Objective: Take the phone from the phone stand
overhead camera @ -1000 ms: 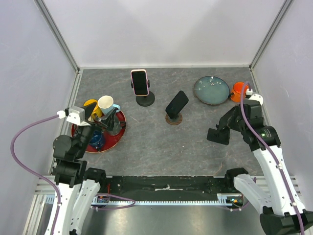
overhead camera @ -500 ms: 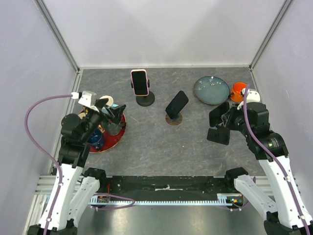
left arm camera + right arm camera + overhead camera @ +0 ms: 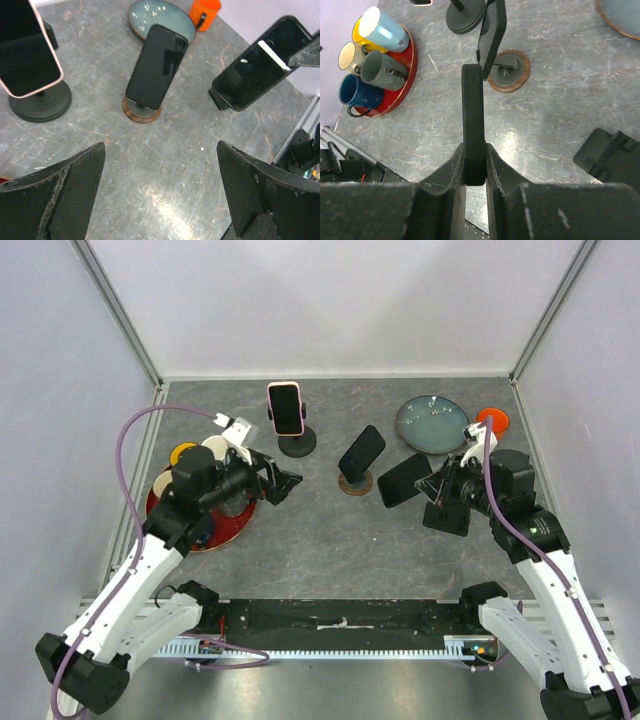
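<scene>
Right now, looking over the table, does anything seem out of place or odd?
One thing: a black phone hangs above the table, clamped edge-on in the right pincer, while a black stand nearby sits empty. The pink-cased phone and the second black phone look properly docked. Nothing looks spilled or damaged.

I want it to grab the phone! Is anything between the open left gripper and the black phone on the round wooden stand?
Nothing visible. Only bare grey table lies between the left gripper and the black phone; the pink-cased phone stands off to the side.
</scene>
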You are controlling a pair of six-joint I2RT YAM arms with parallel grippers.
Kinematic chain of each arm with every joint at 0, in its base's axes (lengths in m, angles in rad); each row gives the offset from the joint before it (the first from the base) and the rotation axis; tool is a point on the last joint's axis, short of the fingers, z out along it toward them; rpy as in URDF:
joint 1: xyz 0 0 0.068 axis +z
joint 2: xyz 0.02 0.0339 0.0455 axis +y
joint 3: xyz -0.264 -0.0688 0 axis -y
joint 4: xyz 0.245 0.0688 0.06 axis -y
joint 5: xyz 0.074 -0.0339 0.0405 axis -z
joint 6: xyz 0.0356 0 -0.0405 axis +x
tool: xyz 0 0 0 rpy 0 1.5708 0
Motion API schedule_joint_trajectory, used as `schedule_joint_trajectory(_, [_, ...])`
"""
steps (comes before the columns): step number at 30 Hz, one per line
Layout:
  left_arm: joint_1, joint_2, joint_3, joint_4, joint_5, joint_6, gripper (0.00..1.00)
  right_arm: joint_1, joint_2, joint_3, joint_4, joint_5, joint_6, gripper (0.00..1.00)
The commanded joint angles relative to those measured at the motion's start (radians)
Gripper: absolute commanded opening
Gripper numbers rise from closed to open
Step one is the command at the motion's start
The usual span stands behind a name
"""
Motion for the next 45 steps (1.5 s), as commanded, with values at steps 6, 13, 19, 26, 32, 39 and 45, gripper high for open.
schedule_joint_trajectory(6, [-0.203,0.096,0.061,0.004,-0.108,0.0,1.0,0.021,0.041,-0.086,0.284,-0.233,0.122,0.0])
schedule_joint_trajectory(13, [-0.392,0.18,0.081,0.053,-0.243,0.05,1.0,0.047,0.106,-0.126,0.36,-0.279,0.182,0.0])
schedule_joint_trajectory(19, [-0.505,0.268,0.12,0.059,-0.317,0.077,1.0,0.082,0.139,-0.16,0.447,-0.303,0.247,0.0])
schedule_joint_trajectory(26, [-0.622,0.354,0.163,0.036,-0.443,0.17,1.0,0.133,0.176,-0.195,0.531,-0.331,0.294,0.0])
schedule_joint_trajectory(32, [-0.654,0.371,0.169,0.03,-0.486,0.201,1.0,0.161,0.193,-0.206,0.573,-0.362,0.311,0.0])
schedule_joint_trajectory(39, [-0.674,0.417,0.195,-0.004,-0.496,0.228,1.0,0.184,0.205,-0.22,0.608,-0.375,0.337,0.0])
schedule_joint_trajectory(45, [-0.691,0.464,0.225,-0.038,-0.559,0.235,1.0,0.2,0.216,-0.22,0.614,-0.374,0.341,0.0])
